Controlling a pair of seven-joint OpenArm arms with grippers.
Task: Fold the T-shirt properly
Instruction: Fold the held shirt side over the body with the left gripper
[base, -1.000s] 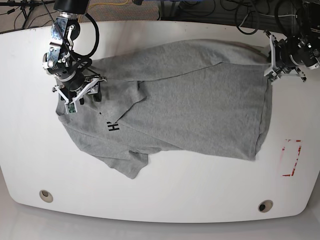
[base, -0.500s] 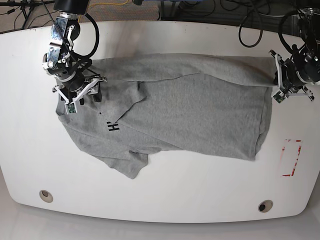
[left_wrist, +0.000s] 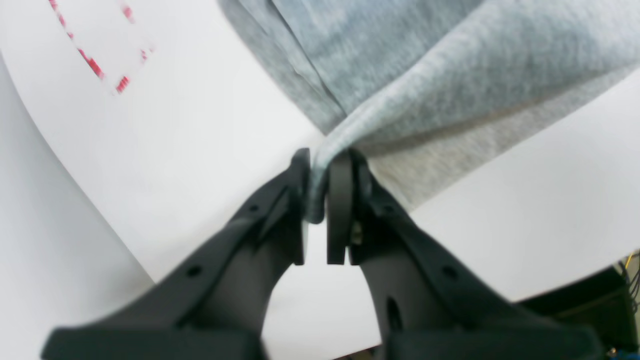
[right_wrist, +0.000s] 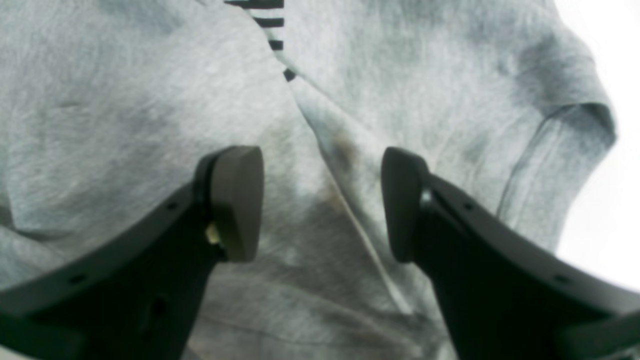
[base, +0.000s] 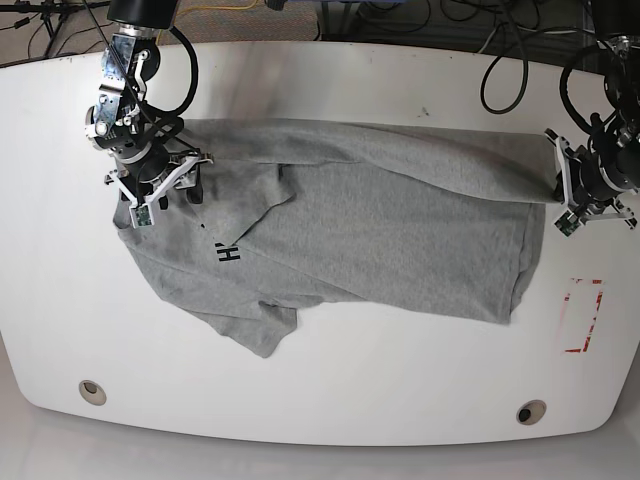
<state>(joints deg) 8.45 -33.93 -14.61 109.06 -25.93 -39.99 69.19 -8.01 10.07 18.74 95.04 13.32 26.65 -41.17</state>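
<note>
Heather-grey cotton short-sleeved T-shirt (base: 380, 230), partly folded
It lies rumpled across the frame's middle, black letters at left, upper edge doubled over.

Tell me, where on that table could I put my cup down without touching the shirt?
The bare table along the near edge, between the two round holes, is widest. The far strip behind the shirt is free too. The ends are crowded: the left pincer grips the hem by the red marks, the right pincer hovers open.

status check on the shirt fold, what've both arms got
Left tool shut on T-shirt hem corner, cloth pulled taut. Right tool open over the shirt, holding nothing. Nothing in the way.
</note>
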